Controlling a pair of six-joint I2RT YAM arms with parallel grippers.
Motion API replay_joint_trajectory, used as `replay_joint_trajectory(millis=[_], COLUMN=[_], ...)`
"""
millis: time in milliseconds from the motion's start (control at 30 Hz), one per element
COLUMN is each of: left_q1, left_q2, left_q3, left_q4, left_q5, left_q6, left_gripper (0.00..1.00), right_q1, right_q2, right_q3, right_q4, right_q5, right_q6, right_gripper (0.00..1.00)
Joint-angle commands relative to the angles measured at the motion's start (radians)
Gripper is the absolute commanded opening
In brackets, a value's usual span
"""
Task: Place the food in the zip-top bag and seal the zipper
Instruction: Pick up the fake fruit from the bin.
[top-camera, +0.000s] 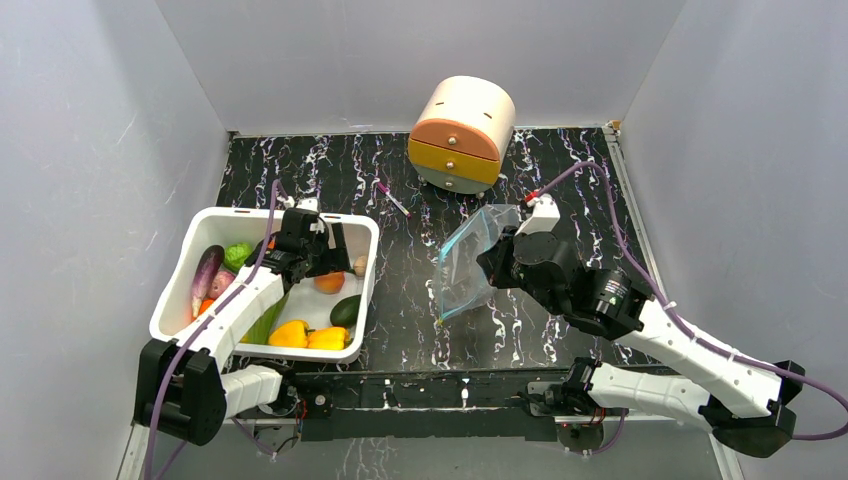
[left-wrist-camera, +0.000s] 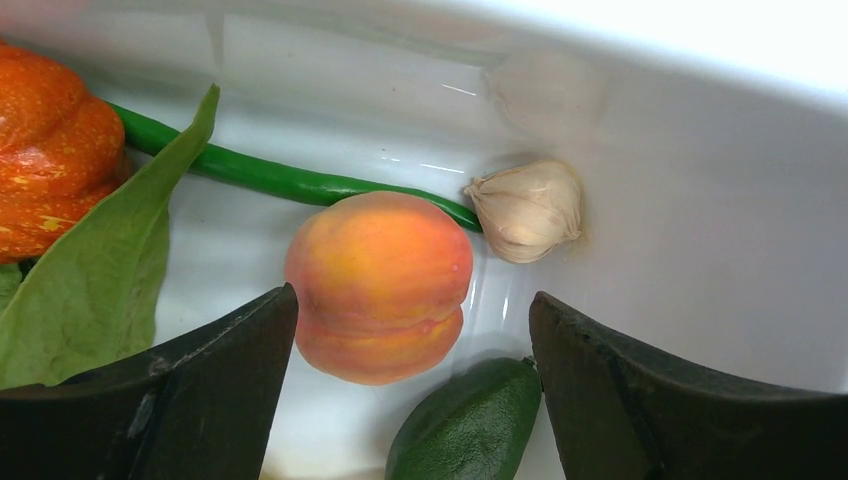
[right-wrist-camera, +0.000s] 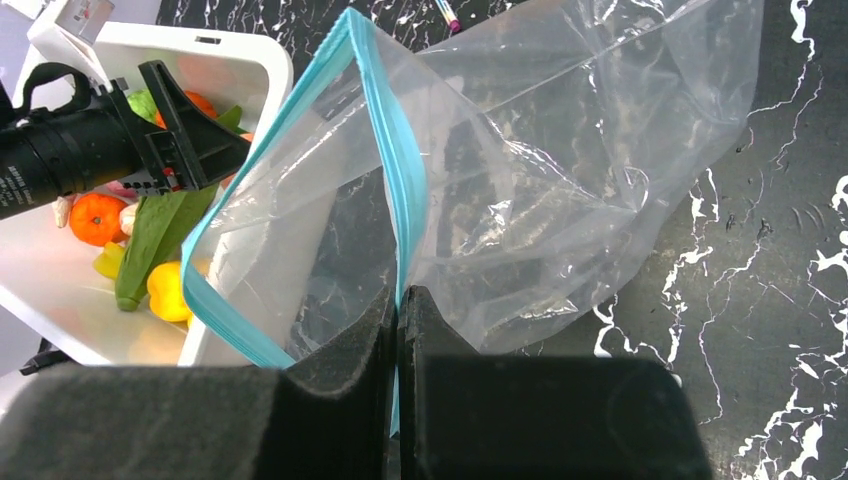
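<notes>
My left gripper (left-wrist-camera: 412, 305) is open inside the white tub (top-camera: 365, 290), its jaws either side of an orange-pink peach (left-wrist-camera: 378, 285), not touching it. A green avocado (left-wrist-camera: 468, 425), a garlic bulb (left-wrist-camera: 527, 210), a green bean (left-wrist-camera: 290, 180), a long green leaf (left-wrist-camera: 95, 280) and an orange fruit (left-wrist-camera: 50, 150) lie around it. Yellow peppers (top-camera: 305, 336) and a purple eggplant (top-camera: 205, 275) lie in the tub. My right gripper (right-wrist-camera: 398, 298) is shut on the blue-green zipper strip (right-wrist-camera: 385, 140) of the clear zip-top bag (right-wrist-camera: 560, 150), holding its mouth open toward the tub.
A round peach-and-yellow drawer box (top-camera: 462, 133) stands at the back of the black marbled table. A small pink pen (top-camera: 393, 199) lies in front of it. Grey walls close in the left, back and right sides.
</notes>
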Motion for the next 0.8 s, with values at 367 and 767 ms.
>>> replay_joint_trajectory(millis=[367,767], left_q1=[0.007,0.008], left_q2=[0.053,0.078], left_q3=[-0.006,-0.002], left_q4=[-0.008,-0.034], left_q5=[-0.01,-0.007], left_q6=[-0.001,0.003], left_gripper=[0.75,0.76], right_q1=[0.002,0.002], right_q2=[-0.055,-0.046], right_q3=[-0.035,-0.027], right_q4=[0.082,0.094], right_q5=[0.043,0.04], right_q6=[-0.052,-0.069], right_gripper=[0.0,0.0])
